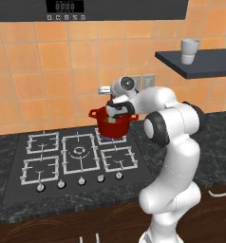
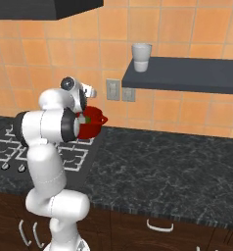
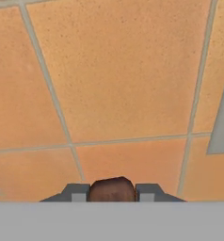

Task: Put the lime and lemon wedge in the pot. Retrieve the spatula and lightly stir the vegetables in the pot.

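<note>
— Where is the pot (image 1: 113,124) placed?
— On the hob's (image 1: 48,163) rear right burner, green fruit (image 2: 87,119) seen inside.
— And the gripper (image 3: 112,192)?
— Nearly closed on the spatula's brown handle (image 3: 112,189) (blade hidden), held above the pot's mouth; stirring must be directed downward.

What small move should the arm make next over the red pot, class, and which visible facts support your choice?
Probably a short, gentle lowering of the spatula. The gripper is shut on its brown handle, the hand sits just above the pot on the hob's rear burner, and something green shows at the pot's rim. The blade itself is hidden, so its depth cannot be judged.
</note>
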